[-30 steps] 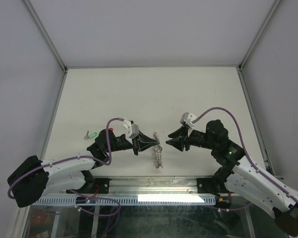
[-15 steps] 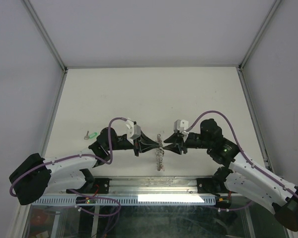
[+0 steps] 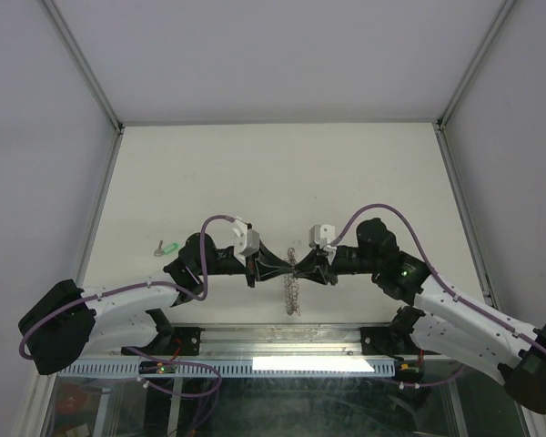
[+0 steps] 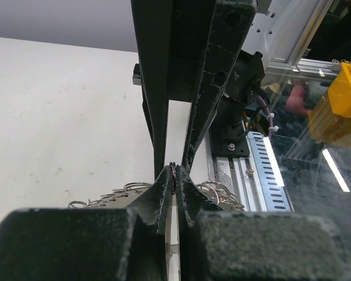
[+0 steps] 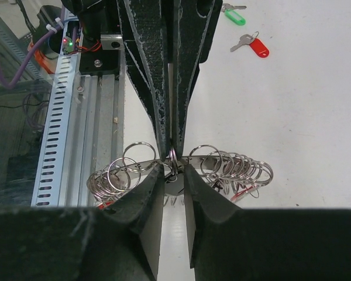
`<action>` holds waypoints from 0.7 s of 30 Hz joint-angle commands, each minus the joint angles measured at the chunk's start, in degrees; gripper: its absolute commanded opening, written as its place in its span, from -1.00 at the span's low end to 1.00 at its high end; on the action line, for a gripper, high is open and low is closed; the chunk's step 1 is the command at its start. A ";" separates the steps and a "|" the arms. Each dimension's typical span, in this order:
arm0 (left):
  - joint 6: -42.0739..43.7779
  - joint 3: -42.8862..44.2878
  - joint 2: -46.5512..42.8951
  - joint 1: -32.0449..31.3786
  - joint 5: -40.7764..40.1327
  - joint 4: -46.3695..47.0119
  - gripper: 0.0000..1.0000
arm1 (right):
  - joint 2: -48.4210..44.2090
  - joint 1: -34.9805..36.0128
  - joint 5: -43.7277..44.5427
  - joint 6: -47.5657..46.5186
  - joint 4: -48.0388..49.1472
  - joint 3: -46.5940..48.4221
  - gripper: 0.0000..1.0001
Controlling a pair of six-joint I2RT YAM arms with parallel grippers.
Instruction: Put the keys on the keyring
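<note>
- Left fingers [image 4: 157, 196] are pressed together, pinching one thin wire loop of the keyring [image 3: 294, 293] right at their tips. Right fingers [image 5: 145, 187] face them tip to tip, a little apart, with that same loop sitting in the gap. I can't see either of those pads actually touching it.
- The keyring is a bunch of wire loops hanging in the air from the left fingers, between the two arms.
- Two keys lie loose. The green key [image 5: 234, 15] and red key [image 5: 255, 45] sit flat up at 1 o'clock in the right wrist view, well apart from the ring. From above, the green one is out at 9 o'clock from the left fingers.
- My read is that this is the get-hold-of-the-ring step, nothing threaded yet, so early days.
- Next move, I reckon: the right fingers nip onto the loop without knocking it out of the left pinch. That's fiddly, since the wire is thin and edge-on. Then one arm has to let go and fetch a key.
- Brands or writing: none I can read anywhere.
</note>
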 commanded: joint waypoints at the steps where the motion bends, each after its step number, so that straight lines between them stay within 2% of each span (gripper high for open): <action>1: -0.59 3.15 -0.14 0.33 1.64 5.43 -1.00 | 0.48 0.75 -0.28 -1.14 3.31 2.73 -0.60; 7: -0.63 3.26 -0.09 0.39 1.68 5.33 -1.00 | 0.43 1.14 0.13 -1.94 1.32 4.23 -0.97; 11: -0.24 3.47 -0.09 0.39 1.72 4.40 -1.00 | 0.62 1.18 1.03 -2.86 -4.55 7.74 -1.00; 12: 0.06 3.63 -0.17 0.40 1.72 3.57 -0.96 | 0.75 1.14 1.52 -3.36 -6.62 8.80 -1.00; 15: 2.05 4.43 -0.76 0.41 1.81 -0.16 -0.53 | 2.05 1.13 4.58 -3.77 -14.14 12.86 -1.00; 18: 5.21 5.62 -1.88 0.42 1.34 -5.61 -0.40 | 5.10 1.18 7.25 -4.34 -23.91 18.39 -1.00; 21: 9.18 7.23 -2.82 0.50 0.75 -11.96 -0.38 | 8.78 1.34 10.02 -3.78 -32.67 23.86 -1.00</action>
